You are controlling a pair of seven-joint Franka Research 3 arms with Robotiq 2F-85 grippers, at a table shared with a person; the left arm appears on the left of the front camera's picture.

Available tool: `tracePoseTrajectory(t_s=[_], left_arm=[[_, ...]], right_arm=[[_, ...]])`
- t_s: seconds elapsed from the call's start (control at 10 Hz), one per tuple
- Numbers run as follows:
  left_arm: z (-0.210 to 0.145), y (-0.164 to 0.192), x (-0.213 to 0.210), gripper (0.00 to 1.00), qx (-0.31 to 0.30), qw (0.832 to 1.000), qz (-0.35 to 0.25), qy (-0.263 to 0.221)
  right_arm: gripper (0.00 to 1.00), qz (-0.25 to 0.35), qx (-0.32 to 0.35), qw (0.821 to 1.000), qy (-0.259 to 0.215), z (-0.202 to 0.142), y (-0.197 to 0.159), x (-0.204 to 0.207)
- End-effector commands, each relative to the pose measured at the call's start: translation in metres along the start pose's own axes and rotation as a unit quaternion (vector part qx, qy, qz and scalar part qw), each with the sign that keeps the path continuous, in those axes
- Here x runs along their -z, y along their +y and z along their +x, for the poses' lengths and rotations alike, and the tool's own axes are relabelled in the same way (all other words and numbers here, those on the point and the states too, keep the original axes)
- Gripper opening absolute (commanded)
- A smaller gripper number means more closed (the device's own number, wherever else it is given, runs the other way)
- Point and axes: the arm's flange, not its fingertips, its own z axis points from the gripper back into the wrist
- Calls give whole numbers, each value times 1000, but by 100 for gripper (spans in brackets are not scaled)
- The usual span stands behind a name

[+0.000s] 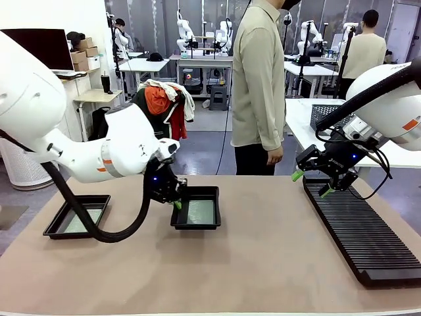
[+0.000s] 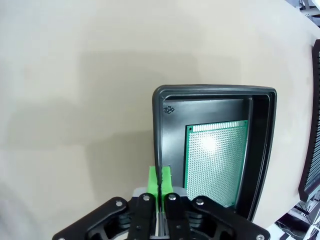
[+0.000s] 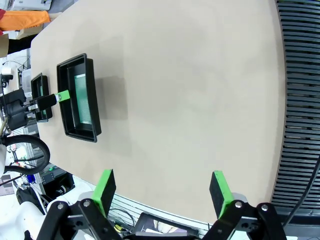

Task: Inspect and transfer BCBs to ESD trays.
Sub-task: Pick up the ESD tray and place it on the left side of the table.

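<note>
The left arm curved down over the worktop point(image 1: 263, 263), its left gripper point(image 1: 176, 203) pointing at the near-left rim of the middle ESD tray point(image 1: 209, 226); in the left wrist view its green pads point(image 2: 160, 181) were closed on that tray's edge. The right arm hung above the far end of the ribbed black rack point(image 1: 368, 237), its right gripper point(image 1: 310, 184) tilted, fingers spread wide and empty. A BCB point(image 2: 215, 160), green and finely perforated with a glare spot, lay flat inside the middle tray. Left of that tray sat the second ESD tray point(image 1: 58, 227), also holding a pale board point(image 1: 84, 220). Both trays were shallow, glossy black plastic with flared rims.
</note>
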Motion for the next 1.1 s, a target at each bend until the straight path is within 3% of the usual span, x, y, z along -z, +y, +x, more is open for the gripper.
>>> tracePoseTrajectory(t_s=[0.0, 1.0], left_arm=[[-11, 31, -13, 0, 7, 1000, -13, -14], [0, 140, -29, 0, 3, 999, 17, -27]], right_arm=[[100, -5, 11, 1000, 1, -1, 1, -1], [100, -5, 11, 1000, 1, -1, 1, -1]])
